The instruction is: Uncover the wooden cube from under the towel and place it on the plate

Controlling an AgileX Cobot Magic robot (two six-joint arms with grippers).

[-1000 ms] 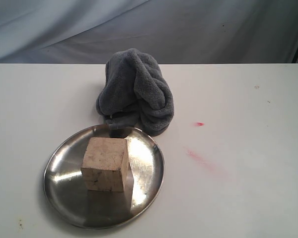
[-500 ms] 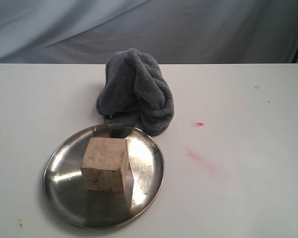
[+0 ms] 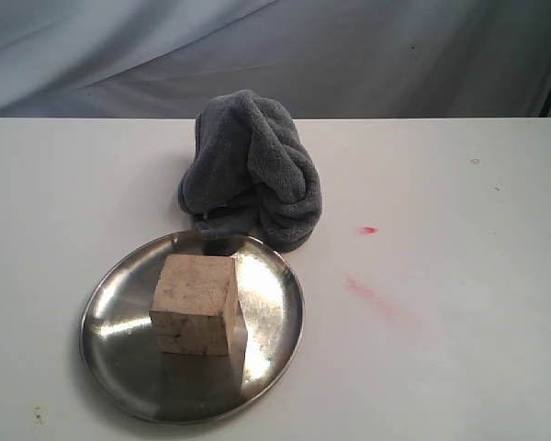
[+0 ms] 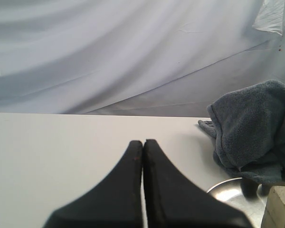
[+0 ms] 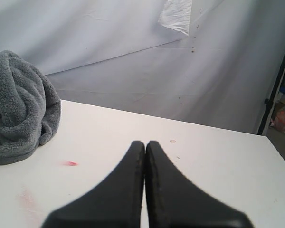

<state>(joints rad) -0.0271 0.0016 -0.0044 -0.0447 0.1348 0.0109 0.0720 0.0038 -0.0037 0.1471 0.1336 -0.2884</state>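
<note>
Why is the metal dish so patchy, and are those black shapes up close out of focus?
Exterior view: the plate mirrors light in bright streaks and reflects the wooden cube. Left wrist view: the shut left gripper blurs toward the lens. Right wrist view: the right gripper blurs likewise.

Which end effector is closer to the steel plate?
Left. The left end effector has the plate close beside it; the right end effector sits farther off, with the towel but no plate in its view.
</note>
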